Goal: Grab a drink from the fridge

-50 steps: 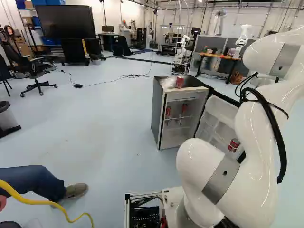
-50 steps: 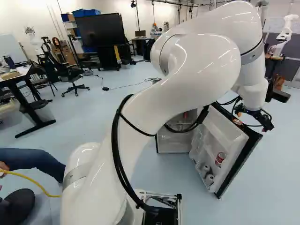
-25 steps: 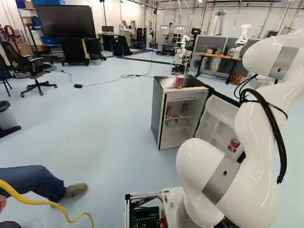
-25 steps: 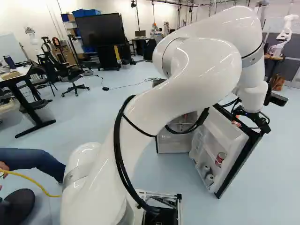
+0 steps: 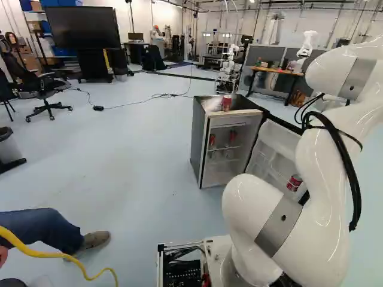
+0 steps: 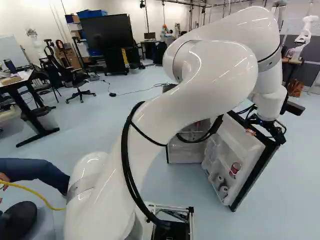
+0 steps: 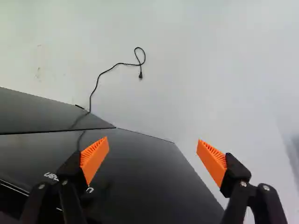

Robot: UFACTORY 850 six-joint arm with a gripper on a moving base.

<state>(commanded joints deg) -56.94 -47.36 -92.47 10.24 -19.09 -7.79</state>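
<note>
At the far side of the open fridge door, my gripper [image 6: 265, 135] hangs by the door's outer edge. In the wrist view the gripper [image 7: 153, 139] is open with nothing between its orange pads; the door's black outer face [image 7: 154, 177] spreads below and ahead of them. The fridge [image 5: 200, 143] stands with its door [image 5: 275, 143] swung out to the right. A red can [image 5: 226, 103] is on top, red cans [image 5: 212, 140] sit on an inner shelf, and another can [image 5: 294, 182] is in the door, beside grey cans [image 6: 223, 191].
A black cable [image 7: 119, 64] lies on the floor beyond the fridge. A person's leg [image 5: 45, 230] and a yellow cable [image 5: 54, 253] are at the left, near my base. Another robot [image 5: 306, 45] stands by a far desk [image 5: 275, 70].
In the right base view my arm has sunk a little and the gripper has shifted slightly down and leftward along the door. The base, fridge and cans stay put.
</note>
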